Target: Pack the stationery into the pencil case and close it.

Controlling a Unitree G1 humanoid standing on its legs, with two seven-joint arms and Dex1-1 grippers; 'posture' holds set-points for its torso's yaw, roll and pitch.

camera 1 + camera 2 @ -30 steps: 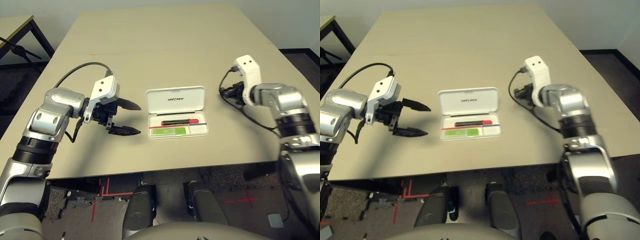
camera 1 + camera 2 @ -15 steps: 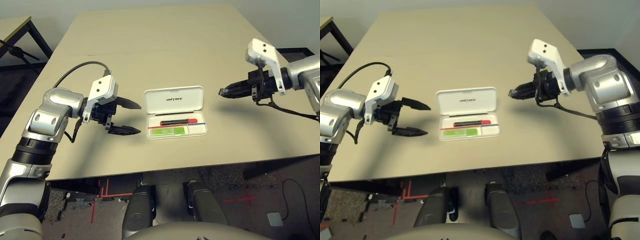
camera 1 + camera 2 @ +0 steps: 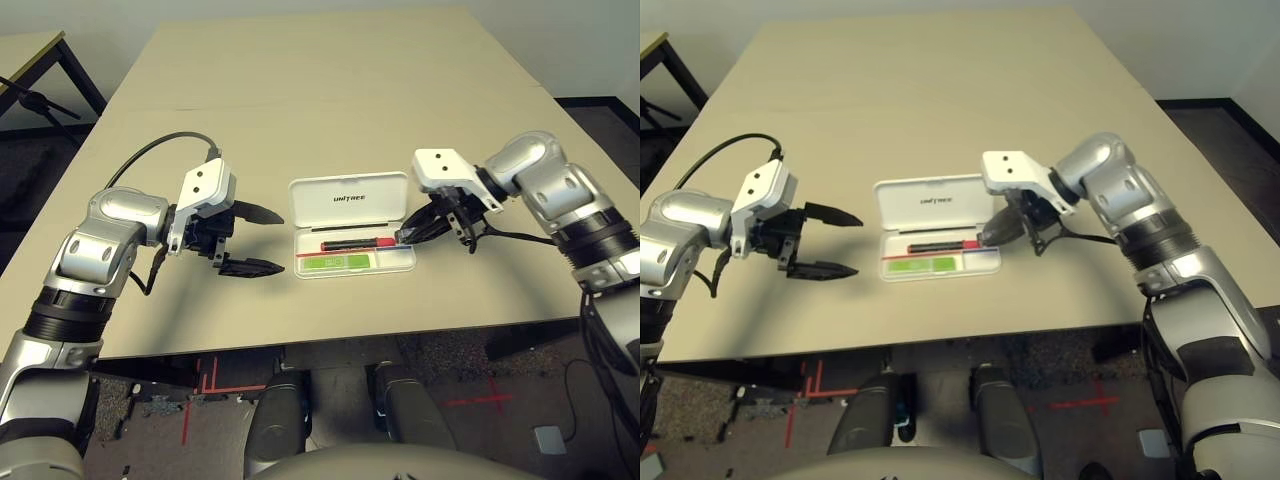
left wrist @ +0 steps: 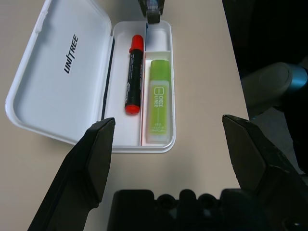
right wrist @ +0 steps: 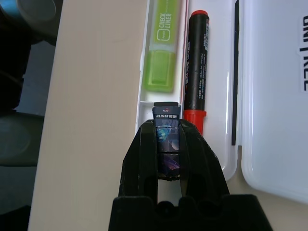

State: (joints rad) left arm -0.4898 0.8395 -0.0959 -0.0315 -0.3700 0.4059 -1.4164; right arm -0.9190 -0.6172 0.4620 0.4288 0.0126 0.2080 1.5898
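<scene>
The white pencil case (image 3: 349, 199) lies open in the middle of the table, its lid flat towards the far side. In its tray lie a red marker (image 3: 357, 243) and, nearer me, a light-green highlighter (image 3: 338, 263). My right gripper (image 3: 405, 235) hangs over the tray's right end, shut on a tiny dark block (image 5: 167, 144) held just past the marker's red tip (image 5: 195, 115). My left gripper (image 3: 278, 240) stands open a little to the left of the case, with nothing between its fingers.
The tan table (image 3: 330, 100) stretches bare beyond the case and to both sides. Its front edge runs close below the case. A dark stand (image 3: 40, 100) is on the floor at the far left.
My right arm has swung in from the table's right side to the right end of the tray, still shut on the block. The left gripper has hardly moved.
</scene>
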